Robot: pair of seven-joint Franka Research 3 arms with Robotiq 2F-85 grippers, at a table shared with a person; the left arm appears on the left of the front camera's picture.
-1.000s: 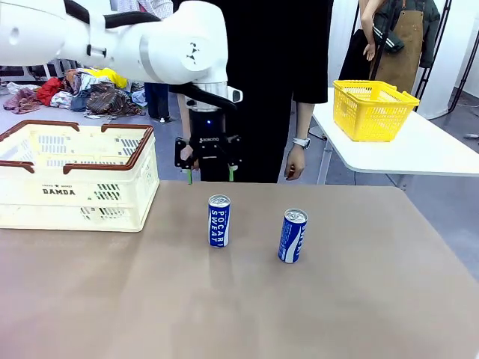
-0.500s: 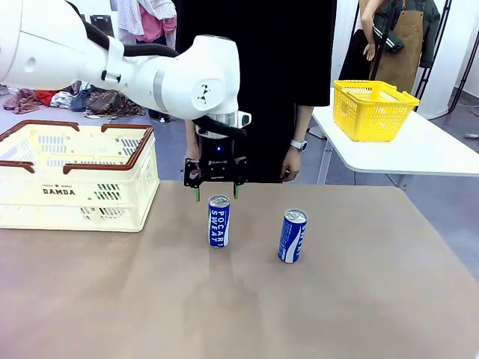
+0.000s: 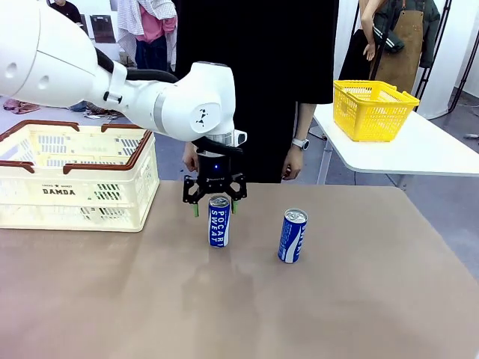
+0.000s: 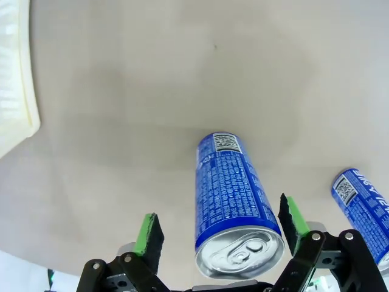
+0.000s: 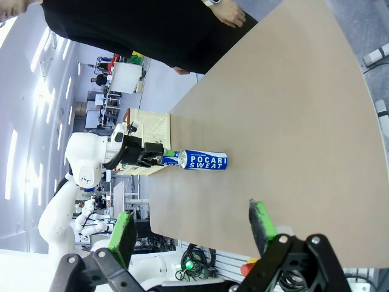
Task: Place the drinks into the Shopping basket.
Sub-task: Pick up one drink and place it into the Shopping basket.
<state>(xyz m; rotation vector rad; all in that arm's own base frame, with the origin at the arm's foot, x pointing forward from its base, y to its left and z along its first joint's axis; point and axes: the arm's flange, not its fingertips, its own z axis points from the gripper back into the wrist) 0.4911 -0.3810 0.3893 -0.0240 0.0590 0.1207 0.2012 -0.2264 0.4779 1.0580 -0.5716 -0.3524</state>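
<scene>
Drinks: the first can stood upright mid-desk, the second can at four o'clock of it, apart. The left gripper straddled the first can's top, released, grasping nothing. That can sat nearer one pad, so closing might shove or tip it. The basket waited at nine o'clock, and a shallow grip might slip on the way there. The right gripper was released.

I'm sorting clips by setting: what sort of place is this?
Probably a robot lab staged as a shop: the left gripper straddling a drink can on a brown table, a Shopping basket beside, a yellow basket on a white table behind.
</scene>
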